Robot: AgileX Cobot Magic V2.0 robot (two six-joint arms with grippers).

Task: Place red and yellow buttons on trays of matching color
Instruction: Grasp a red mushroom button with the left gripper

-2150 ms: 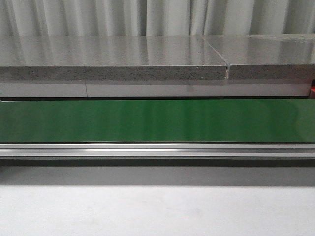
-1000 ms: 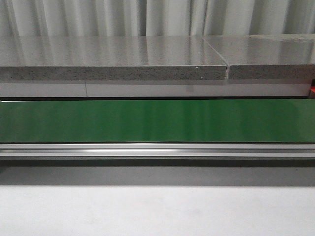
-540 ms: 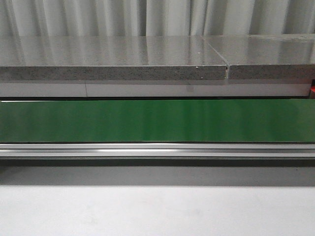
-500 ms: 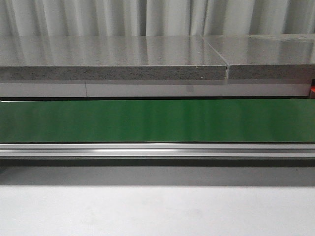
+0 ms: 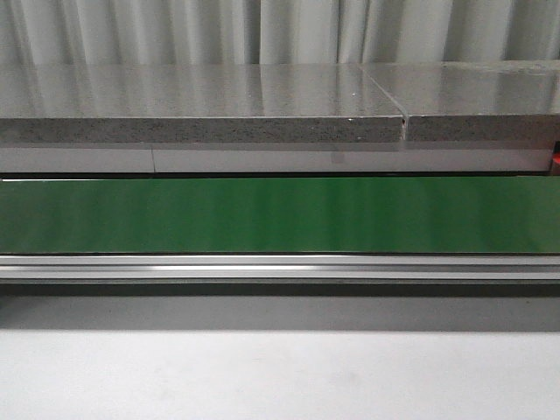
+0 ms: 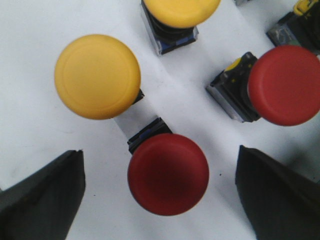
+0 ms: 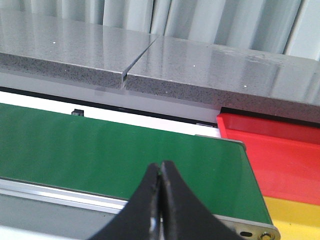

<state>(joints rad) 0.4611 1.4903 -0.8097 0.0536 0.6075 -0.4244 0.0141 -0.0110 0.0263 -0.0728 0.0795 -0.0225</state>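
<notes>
In the left wrist view my left gripper point(image 6: 161, 195) is open, its two dark fingers point(image 6: 42, 200) wide apart on either side of a red button point(image 6: 168, 173) that stands cap-up on a white surface, touching neither finger. Beyond it are a yellow button point(image 6: 97, 76), a second yellow button point(image 6: 180, 11) and another red button point(image 6: 285, 84) lying tilted. In the right wrist view my right gripper point(image 7: 161, 167) is shut with nothing in it, above the green belt point(image 7: 115, 150). A red tray point(image 7: 280, 155) and a yellow tray point(image 7: 295, 220) lie past the belt's end.
The front view shows the green conveyor belt point(image 5: 280, 214), its aluminium rail point(image 5: 280, 267), a grey stone slab point(image 5: 201, 105) behind, and the white table point(image 5: 280, 376) in front. A further button body point(image 6: 295, 25) sits at the edge of the left wrist view.
</notes>
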